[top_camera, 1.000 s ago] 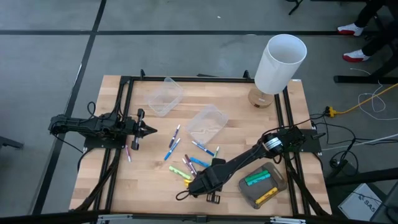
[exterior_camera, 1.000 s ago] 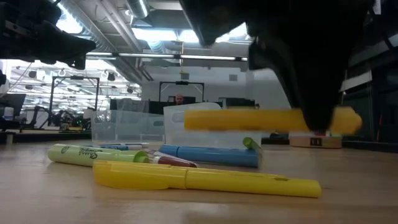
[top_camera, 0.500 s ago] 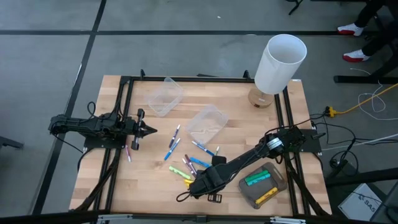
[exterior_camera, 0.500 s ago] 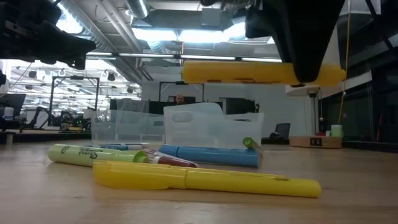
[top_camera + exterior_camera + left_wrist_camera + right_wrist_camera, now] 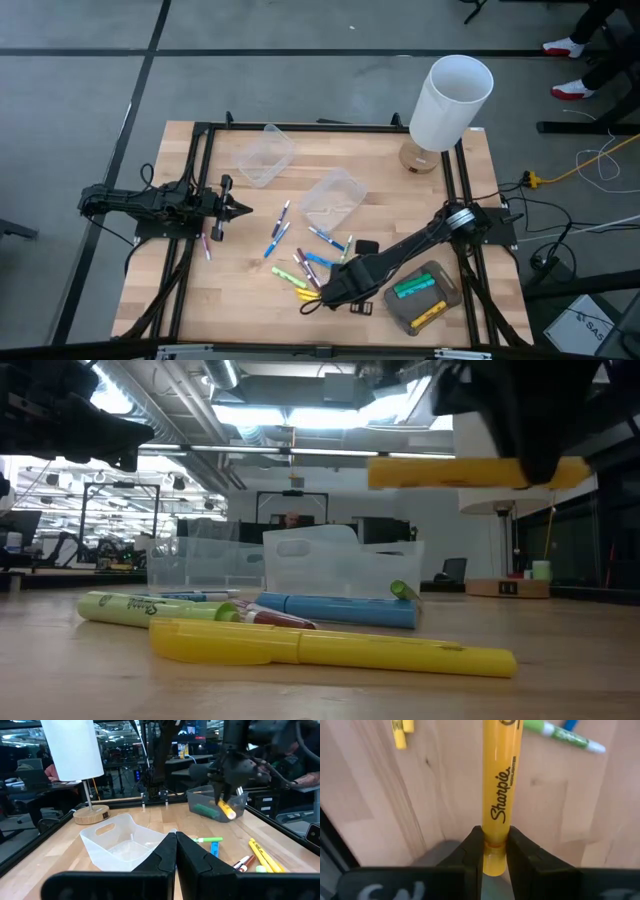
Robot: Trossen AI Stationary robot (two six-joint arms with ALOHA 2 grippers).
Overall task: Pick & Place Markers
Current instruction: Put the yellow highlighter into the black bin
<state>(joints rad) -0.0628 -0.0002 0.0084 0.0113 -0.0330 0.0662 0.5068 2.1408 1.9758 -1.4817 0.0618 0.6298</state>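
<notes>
While the left gripper waits pinched closed at table's left edge, loose markers lie mid-table; right gripper clamps a yellow plastic Sharpie highlighter, held above the wood w/o touching.

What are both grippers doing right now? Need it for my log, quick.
Left gripper: shut, empty, waiting at the table's left side.
Right gripper: shut on a yellow marker, lifted above the table.

Scattered markers in front of two tubs

Glossy yellow plastic marker; matt pale wood table; clear plastic tubs.
</notes>
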